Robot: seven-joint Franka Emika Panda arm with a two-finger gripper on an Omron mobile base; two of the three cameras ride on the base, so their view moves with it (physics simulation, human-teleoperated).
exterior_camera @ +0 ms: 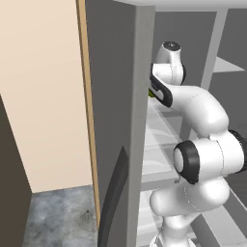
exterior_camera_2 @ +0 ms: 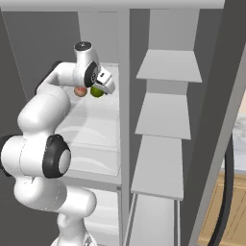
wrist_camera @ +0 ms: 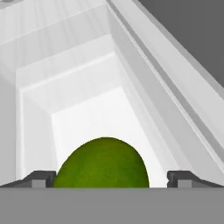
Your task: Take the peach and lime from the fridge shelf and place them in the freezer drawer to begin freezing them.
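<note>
Looks like we're at the grab-the-lime (wrist_camera: 102, 162) step: gripper (wrist_camera: 107, 178) fingers spread either side of it on the fridge shelf (exterior_camera_2: 96, 126), peach (exterior_camera_2: 79, 91) just beside the lime, so next it needs to pinch and lift.

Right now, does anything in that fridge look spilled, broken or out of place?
Nothing stands out. The peach and lime sit side by side on the fridge shelf, both whole, with the gripper at the lime. No spill shows.
</note>
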